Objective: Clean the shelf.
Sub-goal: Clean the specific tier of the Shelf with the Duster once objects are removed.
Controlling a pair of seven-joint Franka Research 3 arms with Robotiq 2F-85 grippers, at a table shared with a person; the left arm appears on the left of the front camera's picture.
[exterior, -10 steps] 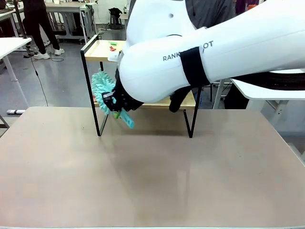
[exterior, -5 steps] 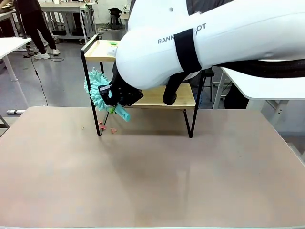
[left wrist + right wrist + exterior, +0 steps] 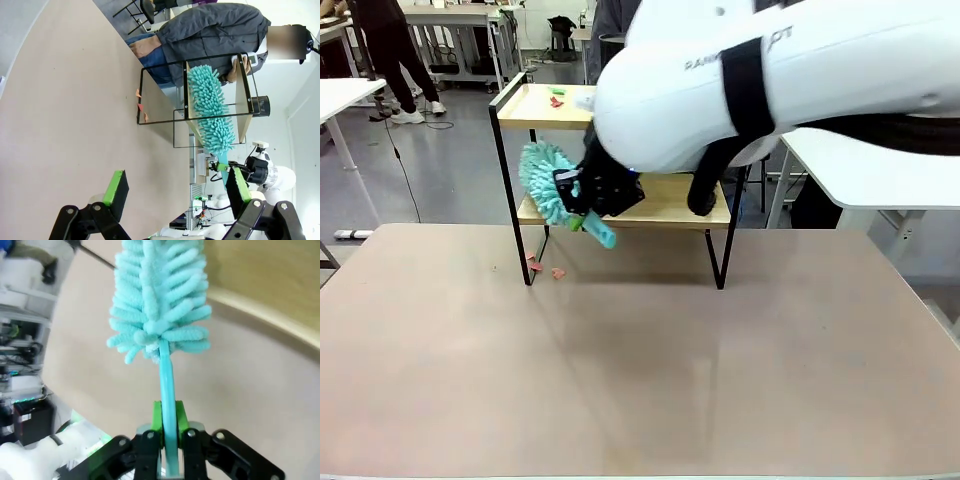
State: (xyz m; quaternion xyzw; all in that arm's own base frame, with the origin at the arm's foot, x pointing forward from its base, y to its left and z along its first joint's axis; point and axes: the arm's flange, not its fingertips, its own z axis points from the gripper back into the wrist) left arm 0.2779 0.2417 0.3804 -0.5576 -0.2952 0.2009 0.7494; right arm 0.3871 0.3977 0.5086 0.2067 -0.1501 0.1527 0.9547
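Note:
The shelf [image 3: 670, 207] stands at the table's far side, its two wooden boards in a black frame. My right gripper [image 3: 592, 196] is shut on the handle [image 3: 166, 385] of a teal fluffy duster [image 3: 544, 180]. Its head hangs between the two boards at the left end of the lower board. In the right wrist view the duster head [image 3: 160, 295] lies over the lower board's front edge [image 3: 260, 315]. My left gripper [image 3: 176, 187] hovers open over the table, far from the shelf [image 3: 244, 127] and the duster [image 3: 207, 107].
Small pink scraps [image 3: 545, 268] lie on the table by the shelf's front left leg. Red and green bits [image 3: 556, 97] rest on the top board. A person in a grey jacket [image 3: 210, 32] sits behind the shelf. The tan table [image 3: 640, 380] stretches wide in front.
My right gripper has lifted the duster and swung it right along the lower board's left end. Pink scraps have dropped onto the table by the front left leg.

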